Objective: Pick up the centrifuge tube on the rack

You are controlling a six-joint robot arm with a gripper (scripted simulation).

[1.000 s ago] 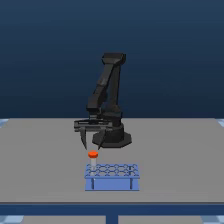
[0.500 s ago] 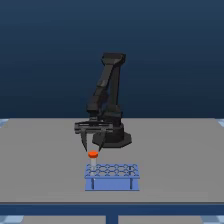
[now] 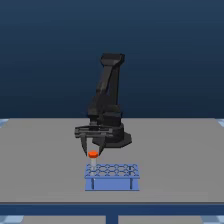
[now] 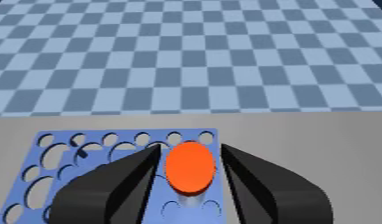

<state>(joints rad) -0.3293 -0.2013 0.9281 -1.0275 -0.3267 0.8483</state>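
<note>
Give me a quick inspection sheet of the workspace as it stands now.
Surface: grey table, bare apart from the arm and rack.
Job's things: light-blue rack near the table's front edge; centrifuge tube, orange-red cap up, above the rack's holes.
Clutter: nothing seen.
Gripper: gripper points down, dark fingers on either side of the cap; contact cannot be told.
Cables: nothing seen.
Surroundings: dark blue backdrop; checkered floor in the wrist view.

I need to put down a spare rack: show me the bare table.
Free: the grey table on both sides of the arm and rack. Crowded: over the rack's corner on the exterior view's left, where the end effector flanks the tube.
</note>
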